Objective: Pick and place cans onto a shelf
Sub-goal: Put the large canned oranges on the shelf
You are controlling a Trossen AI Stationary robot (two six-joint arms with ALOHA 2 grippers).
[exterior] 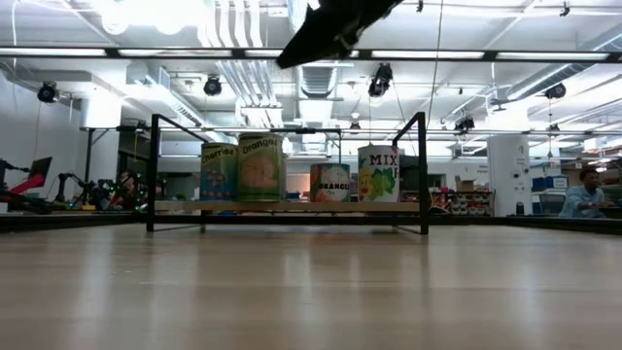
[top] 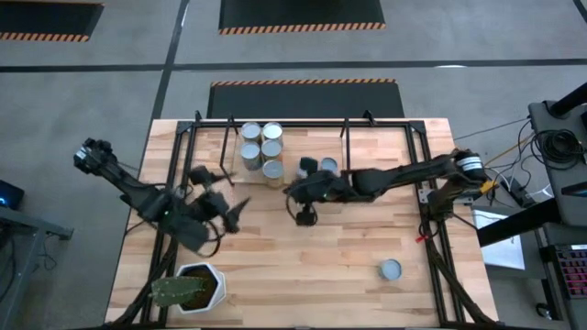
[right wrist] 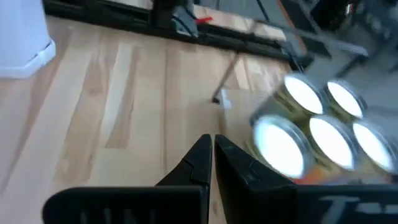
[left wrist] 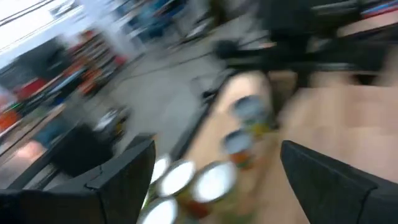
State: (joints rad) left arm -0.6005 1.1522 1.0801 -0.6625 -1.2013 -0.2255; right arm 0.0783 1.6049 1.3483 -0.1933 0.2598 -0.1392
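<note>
Left tool [top: 223, 203] wide and empty, right tool [right wrist: 212, 163] closed — cans [top: 261, 151] on shelf [top: 385, 137], one can [top: 391, 269] apart.

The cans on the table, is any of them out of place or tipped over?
One can stands alone on the bare table, near the front right, far from the shelf where the other cans are grouped. It is upright; nothing looks spilled or damaged.
</note>
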